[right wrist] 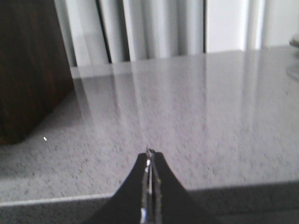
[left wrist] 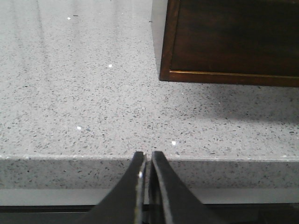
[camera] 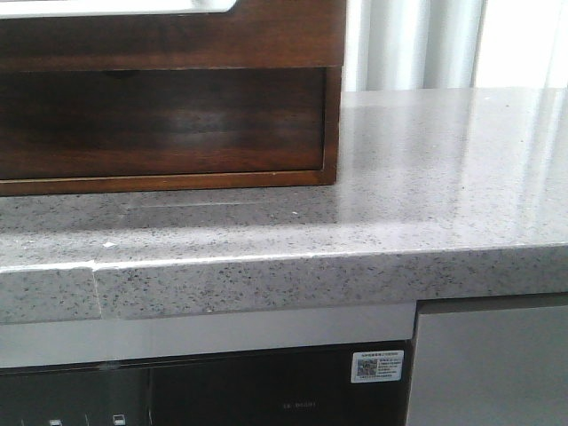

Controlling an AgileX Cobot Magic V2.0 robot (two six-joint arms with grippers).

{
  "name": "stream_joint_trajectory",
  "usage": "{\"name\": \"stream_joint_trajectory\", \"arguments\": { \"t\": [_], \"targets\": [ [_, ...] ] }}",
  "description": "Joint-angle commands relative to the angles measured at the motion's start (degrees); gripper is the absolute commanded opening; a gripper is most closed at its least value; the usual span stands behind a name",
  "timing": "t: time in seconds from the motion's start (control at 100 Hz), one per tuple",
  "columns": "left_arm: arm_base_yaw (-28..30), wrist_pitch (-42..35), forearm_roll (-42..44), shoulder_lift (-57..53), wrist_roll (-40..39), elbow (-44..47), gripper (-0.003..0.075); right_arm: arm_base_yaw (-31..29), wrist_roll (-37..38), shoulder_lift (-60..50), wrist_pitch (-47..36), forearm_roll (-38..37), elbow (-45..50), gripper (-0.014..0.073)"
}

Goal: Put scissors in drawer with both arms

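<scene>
The drawer (camera: 160, 120) is a wide dark brown glossy panel, set flush inside the wooden cabinet frame (camera: 332, 115) at the back left of the counter. Its corner also shows in the left wrist view (left wrist: 233, 37). The scissors are not in any view. My left gripper (left wrist: 147, 155) is shut with only a thin slit between the fingers. It holds nothing and hangs at the counter's front edge, short of the drawer. My right gripper (right wrist: 149, 153) is shut and empty at the front edge, to the right of the cabinet. Neither gripper shows in the front view.
The grey speckled stone counter (camera: 426, 177) runs to the right of the cabinet, with white curtains (right wrist: 154, 28) behind it. The cabinet's dark side wall (right wrist: 28, 70) shows in the right wrist view. Below the counter's front edge (camera: 266, 284) is a dark appliance front (camera: 266, 395).
</scene>
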Motion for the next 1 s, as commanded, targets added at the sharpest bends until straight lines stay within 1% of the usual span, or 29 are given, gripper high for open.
{"name": "stream_joint_trajectory", "arguments": {
  "t": [0.0, 0.04, 0.2, 0.4, 0.73, 0.99],
  "targets": [
    [0.10, -2.50, -0.71, -1.88, -0.41, 1.25, -0.0020, -0.59, 0.10, -0.74, -5.26, 0.69, 1.81, -0.0066],
    [0.10, -2.50, -0.71, -1.88, -0.41, 1.25, -0.0020, -0.59, 0.10, -1.46, -1.40, 0.58, 1.69, -0.0066],
    [0.10, -2.50, -0.71, -1.88, -0.41, 1.25, -0.0020, -1.96, -0.31, -4.21, 5.35, -0.03, 1.69, -0.0066],
    [0.10, -2.50, -0.71, -1.88, -0.41, 1.25, -0.0020, -2.24, -2.31, -4.21, 14.24, -0.15, 1.69, -0.0066],
    [0.10, -2.50, -0.71, -1.88, -0.41, 1.25, -0.0020, -2.24, -7.59, -4.21, 14.35, -0.15, 1.69, -0.0066],
    [0.10, -2.50, -0.71, -1.88, -0.41, 1.25, -0.0020, -2.24, -7.76, -4.21, 14.35, -0.15, 1.69, -0.0066]
  ]
}}
